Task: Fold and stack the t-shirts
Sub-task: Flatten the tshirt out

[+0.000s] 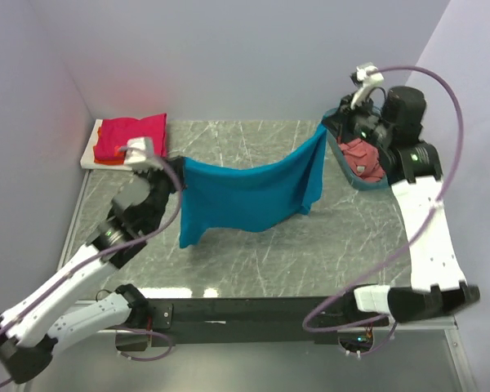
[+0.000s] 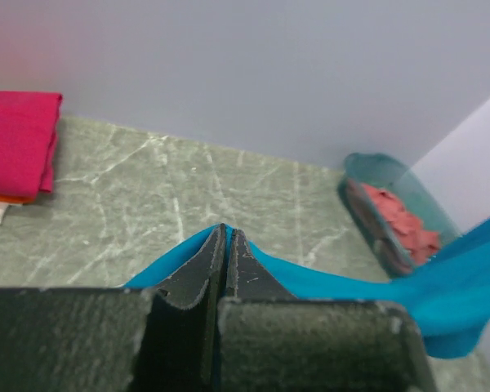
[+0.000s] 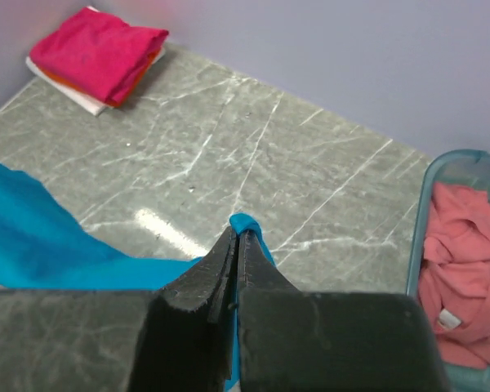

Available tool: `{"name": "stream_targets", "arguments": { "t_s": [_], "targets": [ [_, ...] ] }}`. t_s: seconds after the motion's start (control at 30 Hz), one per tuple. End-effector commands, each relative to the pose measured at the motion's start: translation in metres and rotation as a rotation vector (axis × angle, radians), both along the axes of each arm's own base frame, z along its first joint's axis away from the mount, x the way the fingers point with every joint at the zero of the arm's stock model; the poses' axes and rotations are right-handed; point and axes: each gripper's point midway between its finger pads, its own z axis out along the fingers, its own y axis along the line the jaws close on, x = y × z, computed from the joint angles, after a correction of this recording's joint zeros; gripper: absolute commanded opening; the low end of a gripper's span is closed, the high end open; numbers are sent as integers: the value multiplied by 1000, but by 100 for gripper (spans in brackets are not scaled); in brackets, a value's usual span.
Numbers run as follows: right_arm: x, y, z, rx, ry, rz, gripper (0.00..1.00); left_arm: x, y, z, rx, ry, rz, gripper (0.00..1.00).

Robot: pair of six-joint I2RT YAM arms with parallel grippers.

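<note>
Top view first. My main worry is the teal shirt [image 1: 249, 196] slipping. It's strung up between the two arms by its top corners, and each grip looks like a small bite of cloth, so any tug sideways could pop a corner loose. The right end also hangs right at the basket [image 1: 353, 181], so the cloth could catch the rim or drag the salmon shirt [image 1: 364, 155] out. The left end is close to the folded red shirt [image 1: 131, 136] on its white board [image 1: 87, 157], so a sloppy swing could knock the stack. The middle of the teal shirt sags and its bottom edge hangs free above the counter [image 1: 253, 253].

Left wrist view: the left jaws are pressed together with a ridge of teal cloth showing at the tips, so I'd say they're pinching the shirt. The rest of it trails off to the right, toward the basket.

Right wrist view: the right jaws are the same, squeezed tight on a little nub of teal at the tips, with the shirt running down and left. An orange shirt [image 3: 139, 75] peeks out from under the red one, well clear of the jaws.
</note>
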Motion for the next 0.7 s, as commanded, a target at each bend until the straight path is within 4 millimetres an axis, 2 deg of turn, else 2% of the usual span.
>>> {"name": "stream_targets", "arguments": {
  "t_s": [0.0, 0.03, 0.07, 0.1, 0.13, 0.17, 0.2, 0.23, 0.27, 0.3, 0.33, 0.37, 0.4, 0.43, 0.47, 0.5, 0.53, 0.57, 0.6, 0.63, 0.67],
  "targets": [
    [34, 0, 20, 18, -51, -42, 0, 33, -5, 31, -18, -75, 9, 0],
    [42, -2, 22, 16, -54, -62, 0, 40, -10, 35, -20, -80, -21, 0],
    [54, -1, 30, 14, -68, -64, 0, 58, 0, 45, -32, -89, 9, 0],
    [58, -1, 36, 18, -77, -68, 0, 65, -1, 52, -31, -100, -12, 0],
    [69, -1, 36, 18, -68, -75, 0, 70, 7, 79, -49, -149, 3, 1],
    [65, -1, 65, 29, -132, -75, 0, 80, 5, 83, -24, -154, 2, 0],
    [65, -2, 75, 34, -146, -78, 0, 83, 4, 93, -20, -175, -7, 0],
    [69, -3, 82, 35, -157, -84, 0, 79, 1, 127, -27, -243, -43, 0],
    [59, -4, 112, 46, -219, -85, 0, 83, -4, 134, -5, -249, -56, 0],
    [56, -6, 124, 51, -245, -90, 0, 76, -4, 161, -14, -304, -75, 0],
    [50, -7, 135, 56, -272, -91, 0, 71, -9, 171, -7, -330, -108, 0],
    [41, -8, 149, 65, -306, -88, 0, 65, -10, 181, -10, -353, -126, 0],
    [35, -9, 152, 68, -318, -83, 0, 58, -9, 187, -15, -370, -137, 0],
    [12, -13, 166, 74, -365, -82, 0, 55, -10, 183, -11, -367, -151, 0],
    [14, -10, 149, 68, -342, -69, 0, 37, -8, 189, -27, -397, -181, 0],
    [8, -10, 142, 58, -344, -59, 0, 31, -8, 183, -34, -395, -198, 0],
    [-7, -10, 120, 46, -315, -46, 0, 32, -14, 155, -33, -342, -230, 0],
    [-17, -4, 109, 40, -312, 0, 0, 16, -14, 150, -39, -345, -269, 0],
    [-24, -2, 92, 13, -297, 28, 0, 19, -21, 109, -24, -255, -300, 0],
    [-35, 0, 53, -6, -231, 52, 0, 14, -25, 92, -42, -216, -334, 0],
    [-46, 4, 29, -25, -188, 93, 0, -3, -33, 79, -43, -204, -415, 0]
  ]
}}
